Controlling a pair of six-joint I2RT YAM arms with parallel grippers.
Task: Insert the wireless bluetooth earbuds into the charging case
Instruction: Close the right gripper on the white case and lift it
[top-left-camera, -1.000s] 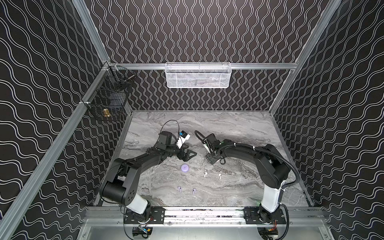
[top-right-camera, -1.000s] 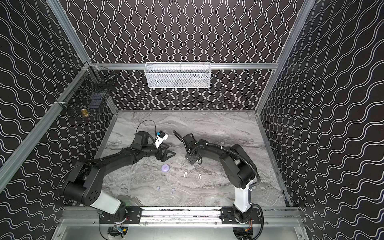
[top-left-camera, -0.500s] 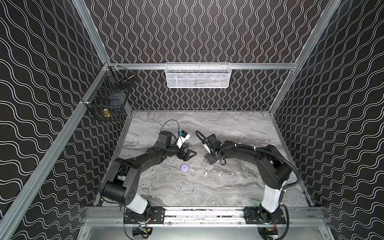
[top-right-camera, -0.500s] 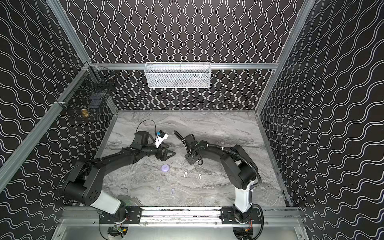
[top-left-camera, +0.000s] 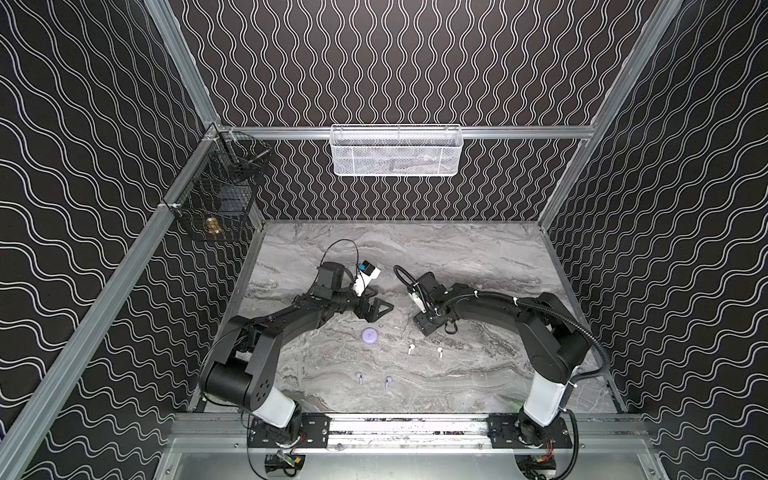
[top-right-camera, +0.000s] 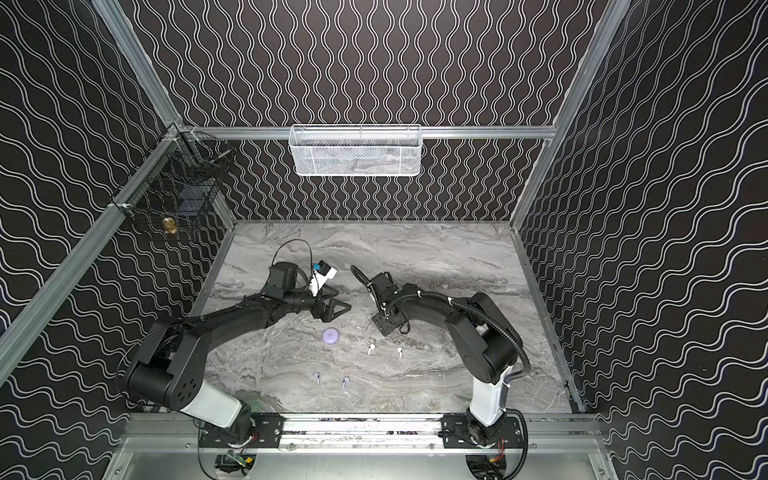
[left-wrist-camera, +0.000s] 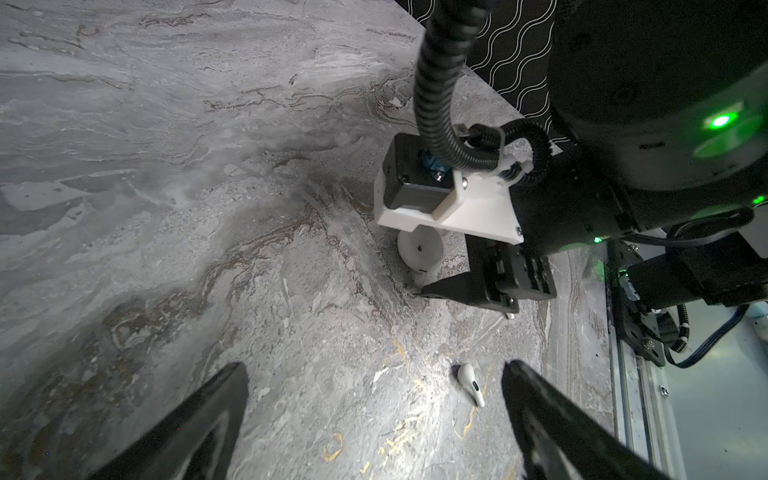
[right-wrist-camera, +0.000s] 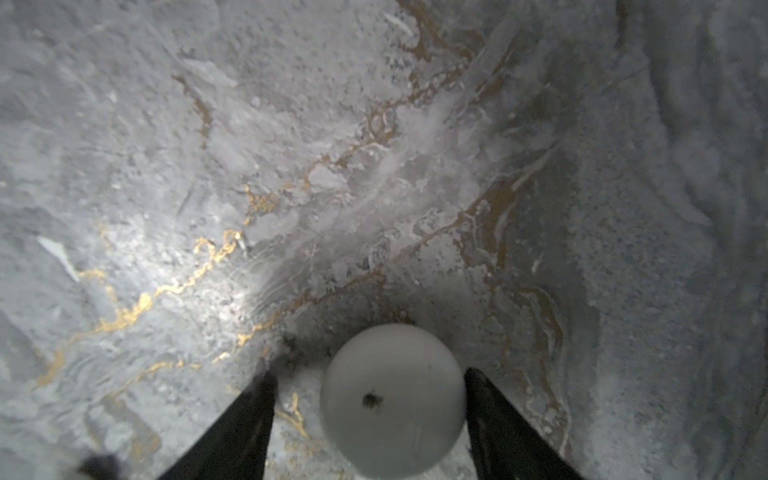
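Mid-frame on the marble table, left gripper gapes wide, empty. Right gripper is part open, straddling the white case, which both top views hide. Lavender case sits lower center; further down lie white earbuds and lavender earbuds, stems toward bottom edge.

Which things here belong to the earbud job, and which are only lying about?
For the job: white earbuds, lavender earbuds, lavender case, white case.
Only lying about: white mesh basket, black wire basket, both hung on the frame.
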